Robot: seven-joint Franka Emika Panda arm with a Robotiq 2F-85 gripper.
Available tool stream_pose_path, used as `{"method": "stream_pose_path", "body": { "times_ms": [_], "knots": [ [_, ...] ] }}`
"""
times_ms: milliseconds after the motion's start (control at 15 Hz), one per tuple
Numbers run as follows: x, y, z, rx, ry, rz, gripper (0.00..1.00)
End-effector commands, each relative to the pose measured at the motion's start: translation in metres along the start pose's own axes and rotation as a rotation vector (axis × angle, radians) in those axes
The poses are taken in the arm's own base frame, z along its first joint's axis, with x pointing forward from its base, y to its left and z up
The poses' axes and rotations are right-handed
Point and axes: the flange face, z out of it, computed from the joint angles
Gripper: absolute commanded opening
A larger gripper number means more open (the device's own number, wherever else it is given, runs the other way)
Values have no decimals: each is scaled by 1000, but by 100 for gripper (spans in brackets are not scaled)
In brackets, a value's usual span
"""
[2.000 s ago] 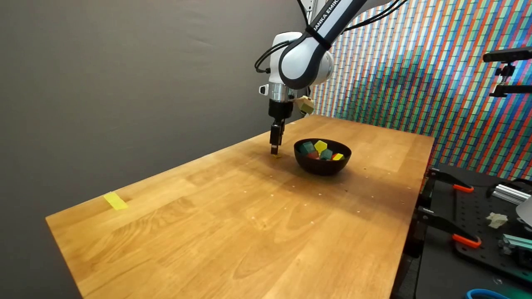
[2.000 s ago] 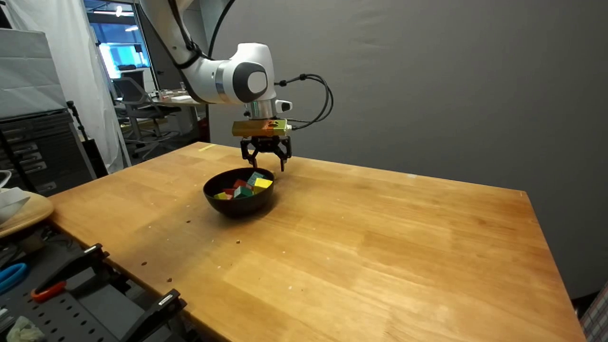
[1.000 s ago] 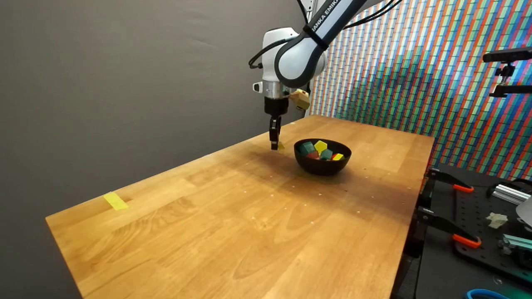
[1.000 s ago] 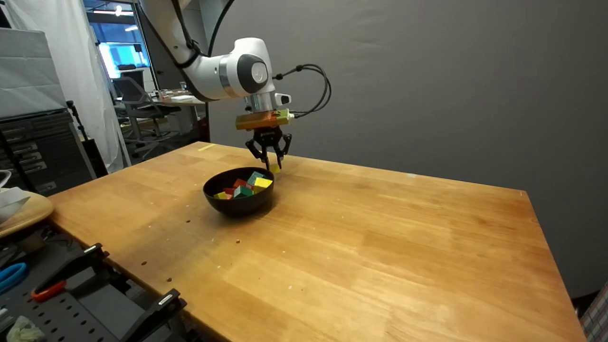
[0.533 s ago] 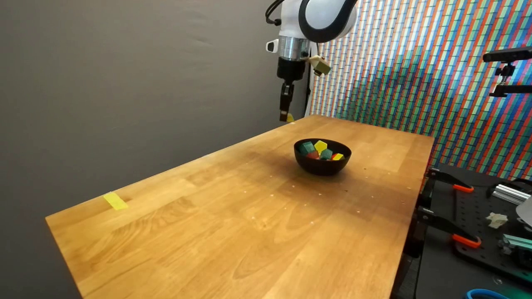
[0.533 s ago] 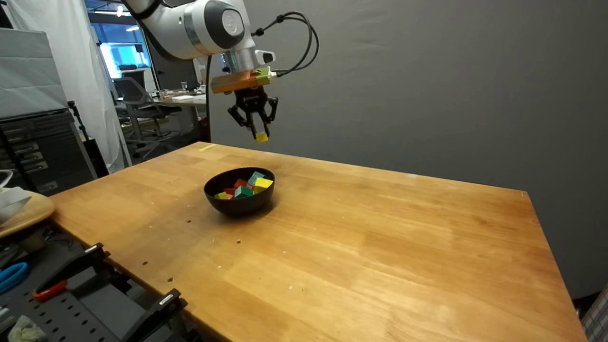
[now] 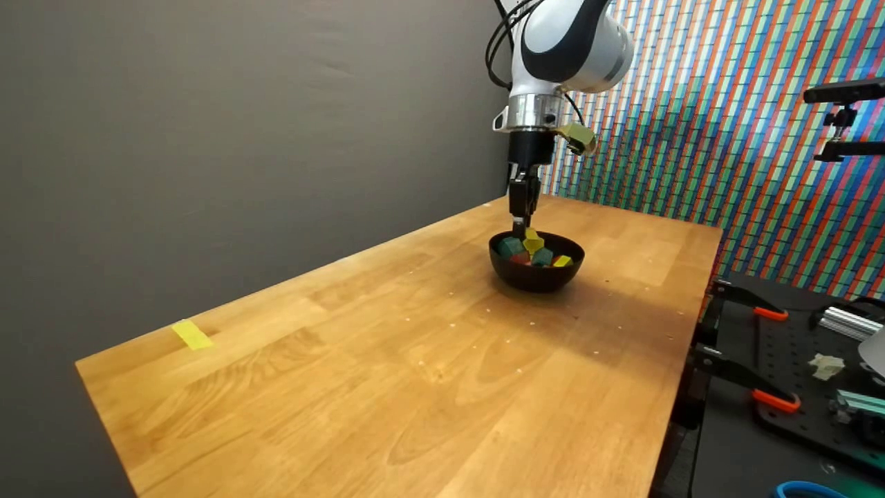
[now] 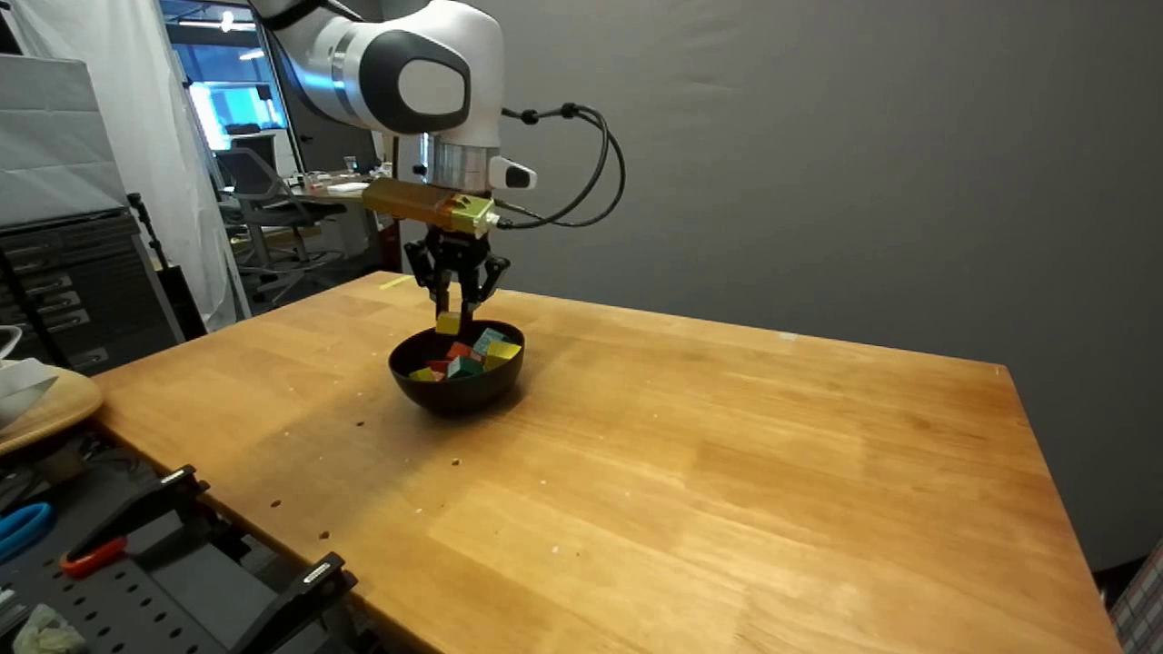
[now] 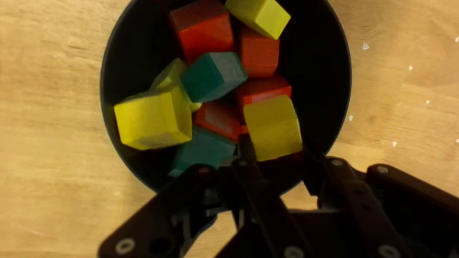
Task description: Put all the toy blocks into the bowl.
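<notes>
The round black bowl (image 8: 459,397) stands on the table and holds a pile of red blocks (image 9: 206,36), teal blocks (image 9: 213,76) and yellow blocks (image 9: 154,120). My gripper (image 9: 274,141) points down over it, with a yellow block (image 8: 448,323) pinched between its fingertips. In the wrist view that held block (image 9: 274,125) covers part of the red ones below. From an exterior view the fingers (image 7: 519,225) sit at about the bowl's rim (image 7: 536,232), on its far side. Whether the held block touches the pile I cannot tell. Some lower blocks are partly hidden.
A flat yellow strip (image 7: 192,335) lies near a corner of the wooden table (image 7: 332,394). Black clamps with orange ends (image 7: 750,382) grip the table's side edge. A grey wall (image 8: 818,182) runs along the back of the table.
Two seconds ago my gripper stood open at the table behind the bowl. It closed on the yellow block, lifted it, carried it across and lowered over the bowl. The bowl has stayed put.
</notes>
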Motion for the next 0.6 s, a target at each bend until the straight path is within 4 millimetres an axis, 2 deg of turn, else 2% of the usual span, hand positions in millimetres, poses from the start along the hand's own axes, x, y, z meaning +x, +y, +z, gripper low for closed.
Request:
{"method": "stream_pose_path", "body": {
  "times_ms": [0,133,267,333,467,533],
  "knots": [
    [-14,5,-15,40,17,34,66],
    [-29,3,-35,58,-24,16,82],
    [-50,-5,-64,59,-39,-32,96],
    [-57,-9,-79,56,-15,-75,100],
    [-73,-16,-110,11,27,-146,100],
    [-43,-6,-79,33,-9,-84,100]
  ]
}}
